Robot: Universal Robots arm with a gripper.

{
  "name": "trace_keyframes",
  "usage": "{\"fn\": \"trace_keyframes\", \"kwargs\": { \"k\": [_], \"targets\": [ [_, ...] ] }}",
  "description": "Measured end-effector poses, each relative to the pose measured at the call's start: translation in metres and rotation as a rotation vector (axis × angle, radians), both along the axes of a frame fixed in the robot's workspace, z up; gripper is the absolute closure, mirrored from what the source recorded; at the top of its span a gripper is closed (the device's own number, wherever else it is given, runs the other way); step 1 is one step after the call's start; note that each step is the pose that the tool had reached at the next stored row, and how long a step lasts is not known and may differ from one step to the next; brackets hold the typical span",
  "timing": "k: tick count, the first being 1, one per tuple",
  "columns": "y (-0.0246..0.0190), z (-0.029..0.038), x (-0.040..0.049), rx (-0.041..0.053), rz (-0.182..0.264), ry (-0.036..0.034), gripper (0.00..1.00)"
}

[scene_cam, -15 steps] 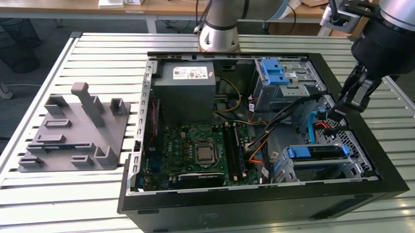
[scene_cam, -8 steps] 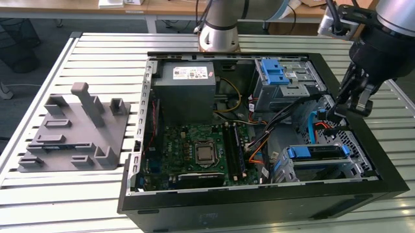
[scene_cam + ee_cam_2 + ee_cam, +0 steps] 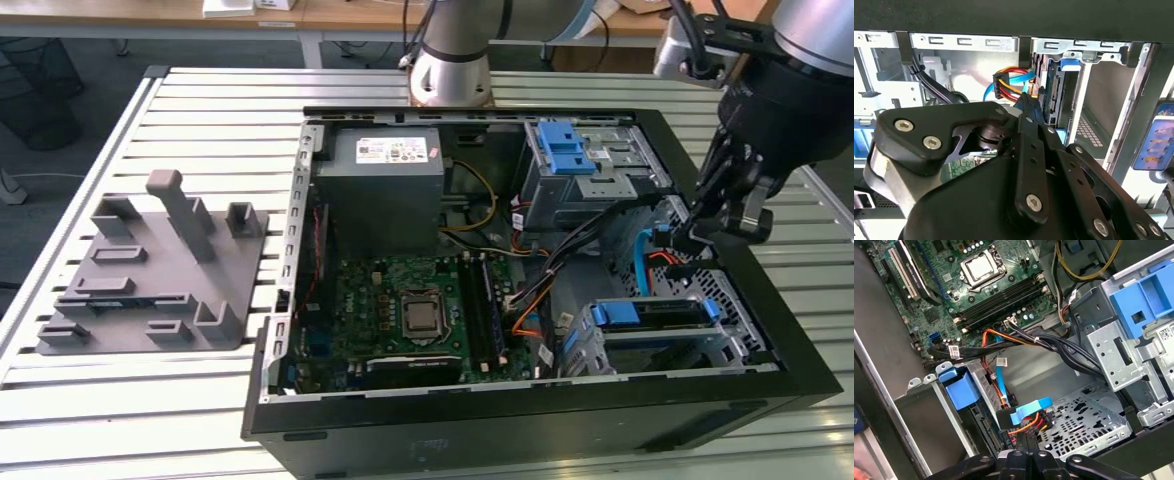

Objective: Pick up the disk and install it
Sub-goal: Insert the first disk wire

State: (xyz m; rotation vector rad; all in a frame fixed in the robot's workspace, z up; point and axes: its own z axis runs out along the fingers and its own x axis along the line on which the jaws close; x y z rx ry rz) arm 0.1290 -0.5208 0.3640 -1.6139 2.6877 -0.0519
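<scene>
The disk (image 3: 650,316) sits inside the lower drive bay at the case's front corner on the exterior view's right, its blue carrier facing up. Both wrist views show it edge-on in the bay, as the disk (image 3: 1055,95) and the disk (image 3: 960,391). My gripper (image 3: 707,240) hangs over the case's right wall, just above that bay. Its black fingers (image 3: 1024,107) meet at a point, shut with nothing between them. The gripper tips (image 3: 1025,440) are right beside a black connector (image 3: 1021,421) with blue, red and orange cables, which hangs loose next to the disk.
The open black computer case (image 3: 534,420) lies on a slatted white table (image 3: 200,100). Inside are a grey power-supply box (image 3: 387,175), a green motherboard (image 3: 407,310) and an upper metal cage with a blue latch (image 3: 562,150). A grey fixture (image 3: 150,270) stands at the exterior view's left.
</scene>
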Motion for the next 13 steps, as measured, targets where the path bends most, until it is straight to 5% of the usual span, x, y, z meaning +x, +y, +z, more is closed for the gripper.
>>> {"fn": "trace_keyframes", "kwargs": {
  "k": [5,13],
  "targets": [
    [-0.0001,0.0009,-0.0003,-0.0089,0.018,-0.0002,0.89],
    [0.0,-0.0006,-0.0003,-0.0089,0.162,-0.0008,0.89]
  ]
}}
